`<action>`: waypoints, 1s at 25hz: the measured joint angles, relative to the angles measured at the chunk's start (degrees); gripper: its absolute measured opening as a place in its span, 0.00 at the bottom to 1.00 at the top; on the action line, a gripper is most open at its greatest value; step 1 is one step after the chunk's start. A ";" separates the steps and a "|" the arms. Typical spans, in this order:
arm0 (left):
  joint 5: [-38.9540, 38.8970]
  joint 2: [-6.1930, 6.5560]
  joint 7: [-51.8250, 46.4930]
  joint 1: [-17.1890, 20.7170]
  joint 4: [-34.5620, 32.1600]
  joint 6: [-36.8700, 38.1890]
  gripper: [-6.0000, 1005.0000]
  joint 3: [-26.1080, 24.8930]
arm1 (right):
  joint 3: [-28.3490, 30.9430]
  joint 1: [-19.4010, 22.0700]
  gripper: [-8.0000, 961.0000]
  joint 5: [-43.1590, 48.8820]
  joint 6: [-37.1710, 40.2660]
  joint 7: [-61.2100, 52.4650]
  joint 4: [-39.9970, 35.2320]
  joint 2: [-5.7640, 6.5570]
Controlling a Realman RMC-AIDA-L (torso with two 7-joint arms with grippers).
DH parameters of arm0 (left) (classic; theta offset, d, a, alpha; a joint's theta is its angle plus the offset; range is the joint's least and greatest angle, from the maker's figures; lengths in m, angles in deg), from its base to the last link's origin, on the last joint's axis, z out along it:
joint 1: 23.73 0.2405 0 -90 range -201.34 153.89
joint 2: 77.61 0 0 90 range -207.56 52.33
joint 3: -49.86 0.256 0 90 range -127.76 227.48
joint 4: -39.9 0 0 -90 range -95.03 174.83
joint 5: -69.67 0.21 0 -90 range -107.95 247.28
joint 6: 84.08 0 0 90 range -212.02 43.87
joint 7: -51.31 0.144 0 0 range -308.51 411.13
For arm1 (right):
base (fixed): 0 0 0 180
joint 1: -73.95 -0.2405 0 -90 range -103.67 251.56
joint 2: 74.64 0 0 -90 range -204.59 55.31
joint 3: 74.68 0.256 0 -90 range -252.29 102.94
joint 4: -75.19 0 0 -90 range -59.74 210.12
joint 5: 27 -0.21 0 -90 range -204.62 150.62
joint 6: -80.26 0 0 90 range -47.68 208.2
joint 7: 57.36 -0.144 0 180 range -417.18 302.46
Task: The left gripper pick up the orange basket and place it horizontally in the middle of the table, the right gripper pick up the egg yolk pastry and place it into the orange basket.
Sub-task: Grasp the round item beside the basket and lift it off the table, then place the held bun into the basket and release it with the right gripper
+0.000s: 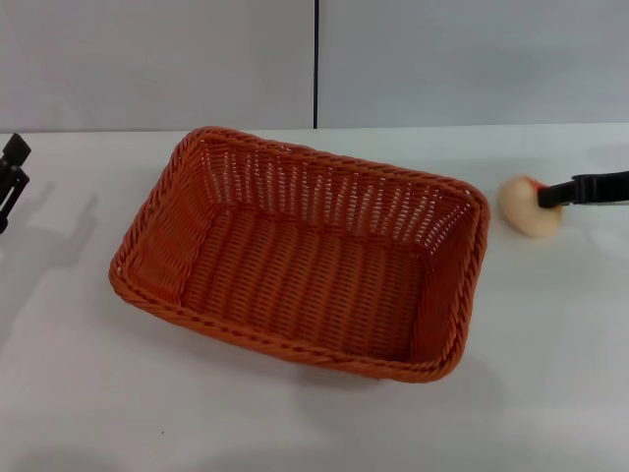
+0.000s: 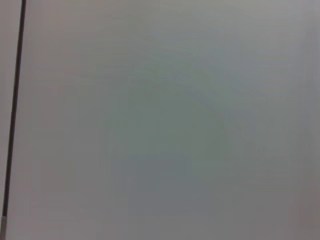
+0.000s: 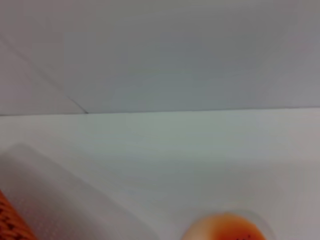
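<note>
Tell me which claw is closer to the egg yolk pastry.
Right. The right claw is at the egg yolk pastry, its tip against the pastry's side. The left claw sits at the table's far left edge, beyond the orange basket.

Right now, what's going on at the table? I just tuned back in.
The orange basket sits empty in the middle of the table, lying roughly lengthwise across it. The left gripper is off at the table's left edge, away from the basket. The right gripper has reached the egg yolk pastry, which lies on the table to the right of the basket; its black fingers are at the pastry's side. The pastry is not yet in the basket.
</note>
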 joint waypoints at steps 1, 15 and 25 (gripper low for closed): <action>0.00 0.01 0.01 0.00 0.07 0.08 0.61 0.00 | 0.16 0.23 0.14 -0.07 0.24 -0.10 -0.70 -0.06; 0.01 -0.11 -0.02 -0.54 0.18 0.24 0.60 0.17 | -0.85 4.33 0.05 -4.54 4.43 -0.04 -21.22 -3.13; 0.00 -0.10 -0.41 -0.49 0.17 1.22 0.60 0.34 | -11.57 3.32 0.04 -19.11 5.15 5.34 -23.31 -2.80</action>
